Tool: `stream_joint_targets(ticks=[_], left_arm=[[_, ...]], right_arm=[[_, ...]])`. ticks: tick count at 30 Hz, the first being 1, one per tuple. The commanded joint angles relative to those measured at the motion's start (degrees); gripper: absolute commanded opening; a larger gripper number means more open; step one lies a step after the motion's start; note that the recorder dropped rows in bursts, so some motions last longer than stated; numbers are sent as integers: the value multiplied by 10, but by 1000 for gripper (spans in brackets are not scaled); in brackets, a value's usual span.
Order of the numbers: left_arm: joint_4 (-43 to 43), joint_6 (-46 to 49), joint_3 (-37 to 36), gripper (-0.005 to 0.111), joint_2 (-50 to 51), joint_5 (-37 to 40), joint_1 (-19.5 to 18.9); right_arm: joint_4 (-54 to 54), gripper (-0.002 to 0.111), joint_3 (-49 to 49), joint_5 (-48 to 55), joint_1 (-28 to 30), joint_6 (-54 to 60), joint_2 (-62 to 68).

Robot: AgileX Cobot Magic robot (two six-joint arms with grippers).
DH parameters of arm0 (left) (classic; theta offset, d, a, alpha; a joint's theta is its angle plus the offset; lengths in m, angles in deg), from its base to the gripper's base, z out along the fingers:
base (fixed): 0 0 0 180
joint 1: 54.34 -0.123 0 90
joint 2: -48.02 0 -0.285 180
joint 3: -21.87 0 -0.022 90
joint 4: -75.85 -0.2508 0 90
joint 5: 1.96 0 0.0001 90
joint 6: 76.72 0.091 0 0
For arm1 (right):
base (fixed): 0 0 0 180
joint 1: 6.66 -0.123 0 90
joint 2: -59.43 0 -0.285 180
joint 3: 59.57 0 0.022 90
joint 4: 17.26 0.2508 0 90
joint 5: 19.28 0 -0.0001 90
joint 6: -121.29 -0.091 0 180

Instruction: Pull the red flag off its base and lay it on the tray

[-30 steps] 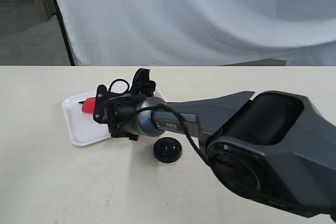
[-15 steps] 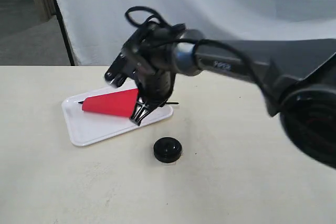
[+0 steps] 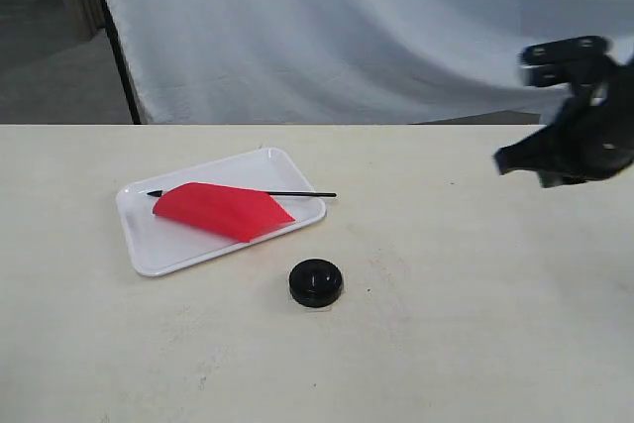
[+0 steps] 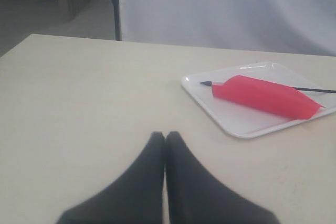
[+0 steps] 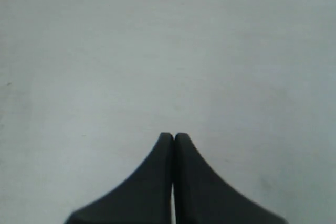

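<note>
The red flag [image 3: 223, 210] lies flat on the white tray [image 3: 158, 250], its thin black pole [image 3: 297, 194] sticking out over the tray's right rim. The left wrist view also shows the flag [image 4: 265, 96] on the tray [image 4: 239, 124]. In front of the tray, the round black base [image 3: 316, 282] sits alone on the table. My right arm [image 3: 575, 136] hangs blurred at the far right, well away from the tray. The right gripper [image 5: 174, 136] is shut and empty over bare table. Short of the tray, my left gripper [image 4: 165, 135] is shut and holds nothing.
A white cloth backdrop [image 3: 376, 27] hangs behind the beige table [image 3: 446, 324]. A dark stand pole [image 3: 119, 56] rises at the back left. The table's far edge runs just behind the tray.
My right gripper has let go of the flag, which now lies flat on the tray. The right arm has swung away from the tray to the far right.
</note>
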Motion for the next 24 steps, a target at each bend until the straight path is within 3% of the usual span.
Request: stream_joint_targets(ticks=[1, 4, 7, 15, 24], left_arm=[[0, 2, -1, 0, -1, -2, 2], [0, 2, -1, 0, -1, -2, 2], [0, 2, -1, 0, -1, -2, 2], [0, 2, -1, 0, -1, -2, 2], [0, 2, -1, 0, -1, -2, 2]], right_arm=[[86, 0, -94, -56, 117, -2, -130], [95, 0, -138, -82, 159, -2, -217], [96, 0, -186, -126, 164, -9, -305], [107, 0, -331, -275, 110, -31, -527], [108, 0, -407, -313, 67, -35, -751]])
